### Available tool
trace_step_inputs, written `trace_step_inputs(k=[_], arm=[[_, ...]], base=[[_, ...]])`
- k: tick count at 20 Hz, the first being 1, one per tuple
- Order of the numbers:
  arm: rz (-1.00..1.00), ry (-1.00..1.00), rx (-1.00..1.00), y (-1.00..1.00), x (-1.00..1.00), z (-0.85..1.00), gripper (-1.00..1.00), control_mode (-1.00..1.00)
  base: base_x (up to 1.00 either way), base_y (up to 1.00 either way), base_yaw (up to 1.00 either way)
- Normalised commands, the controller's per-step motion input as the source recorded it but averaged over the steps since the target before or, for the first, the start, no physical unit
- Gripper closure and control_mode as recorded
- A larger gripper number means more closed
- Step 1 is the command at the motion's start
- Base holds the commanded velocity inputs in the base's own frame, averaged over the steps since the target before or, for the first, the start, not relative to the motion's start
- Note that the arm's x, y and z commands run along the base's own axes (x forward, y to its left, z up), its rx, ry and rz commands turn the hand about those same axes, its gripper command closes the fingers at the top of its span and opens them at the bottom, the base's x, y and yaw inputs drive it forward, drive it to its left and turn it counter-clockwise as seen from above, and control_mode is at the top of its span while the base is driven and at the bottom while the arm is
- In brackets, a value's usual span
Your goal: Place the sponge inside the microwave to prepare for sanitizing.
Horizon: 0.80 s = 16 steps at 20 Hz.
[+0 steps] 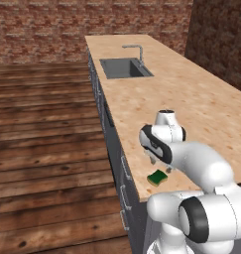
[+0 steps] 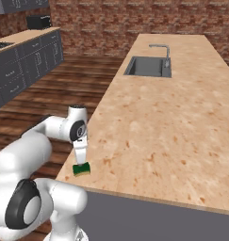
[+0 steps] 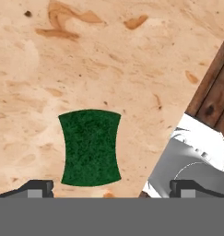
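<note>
Sponge (image 3: 90, 147) sits green side up near counter (image 1: 191, 99) edge, gripper (image 3: 111, 188) right above it, fingers wide open, nothing held. Pickup step, I'd say; next needs lowering w/ fingers astride sponge, then a squeeze.

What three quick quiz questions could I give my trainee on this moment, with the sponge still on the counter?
1. True or false: the gripper is open, its fingertips either side of the sponge as the hand view shows it.
2. Where does the sponge lie on the counter? A) beside the sink B) near the front edge, close to the near corner C) against the brick wall
3. Fill in: the sponge's upward face is dark ____.

Key: 1 true; 2 B; 3 green
</note>
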Motion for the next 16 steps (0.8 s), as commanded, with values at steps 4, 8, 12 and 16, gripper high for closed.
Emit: trace_step_inputs(k=[4,8,12,16], arm=[[0.00,0.08,0.01,0.00,0.05,-0.23,-1.00,-1.00],[0.00,0.02,0.00,0.00,0.06,-0.21,-1.00,-1.00],[0.00,0.00,0.00,0.00,0.09,-0.21,-1.00,-1.00],[0.00,0.00,0.00,0.00,0.05,-0.21,-1.00,-1.00]], base=[[0.00,0.00,0.00],[0.00,0.00,0.00],[0.00,0.00,0.00],[0.00,0.00,0.00]])
